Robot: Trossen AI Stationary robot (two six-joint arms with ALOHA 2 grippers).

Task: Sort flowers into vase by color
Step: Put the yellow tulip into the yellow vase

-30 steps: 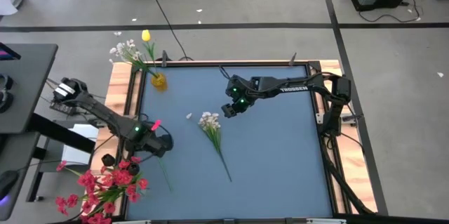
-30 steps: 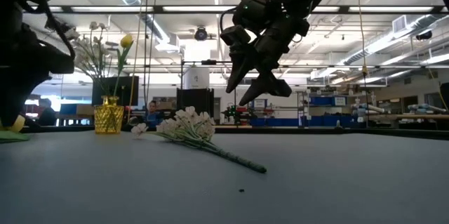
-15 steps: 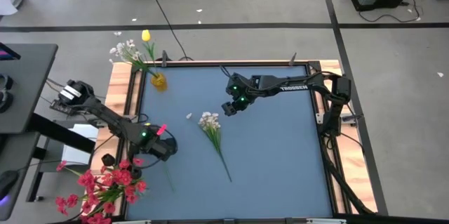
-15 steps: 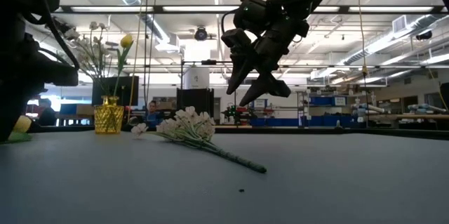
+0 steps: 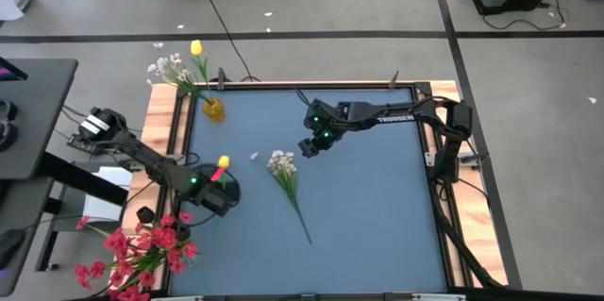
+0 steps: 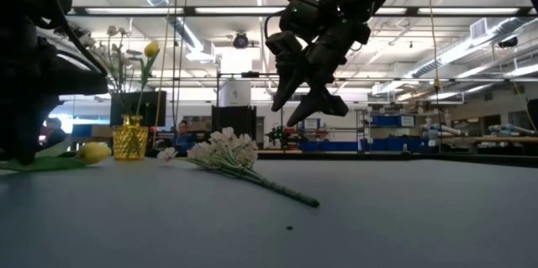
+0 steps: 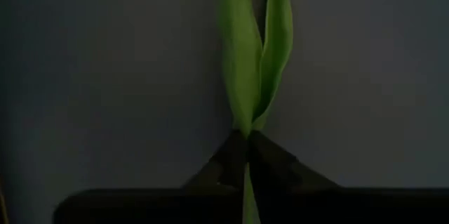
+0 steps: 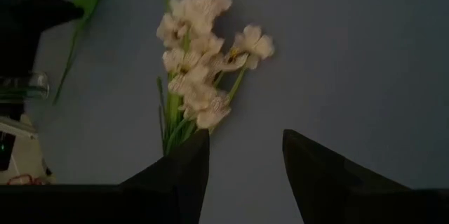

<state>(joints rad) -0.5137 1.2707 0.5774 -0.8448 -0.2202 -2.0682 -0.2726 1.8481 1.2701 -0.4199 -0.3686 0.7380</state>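
A yellow flower lies at the table's left, its bud (image 5: pixel 224 162) (image 6: pixel 92 152) and green leaves (image 7: pixel 256 55) showing. My left gripper (image 5: pixel 215 195) (image 7: pixel 247 134) is shut on its stem. A white flower sprig (image 5: pixel 281 164) (image 6: pixel 223 149) (image 8: pixel 200 62) lies flat on the blue table mid-left, stem toward the near edge. My right gripper (image 5: pixel 310 147) (image 6: pixel 296 100) (image 8: pixel 245 143) hovers open above the table, just right of the white blossoms. A yellow vase (image 5: pixel 213 109) (image 6: pixel 129 138) at the far left corner holds white sprigs and a yellow bud. My left gripper pinches the yellow flower's thin green stem (image 7: pixel 246 147) between its two fingertips, right where the two leaves branch off. The fingers come from above, pointing down. The leaves and bud (image 6: pixel 92 152) stretch out beyond the fingers, low at the table surface.
A bunch of red flowers (image 5: pixel 142 249) stands off the table's near left corner. The table has a wooden frame (image 5: pixel 170 122). The right half of the blue surface (image 5: pixel 377 207) holds nothing but the right arm above it.
My left gripper has shifted a little toward the table's right and near edges and has shut on the yellow flower's stem. The flower's bud end has swung out from behind the gripper toward the table's right. My right gripper has kept still.
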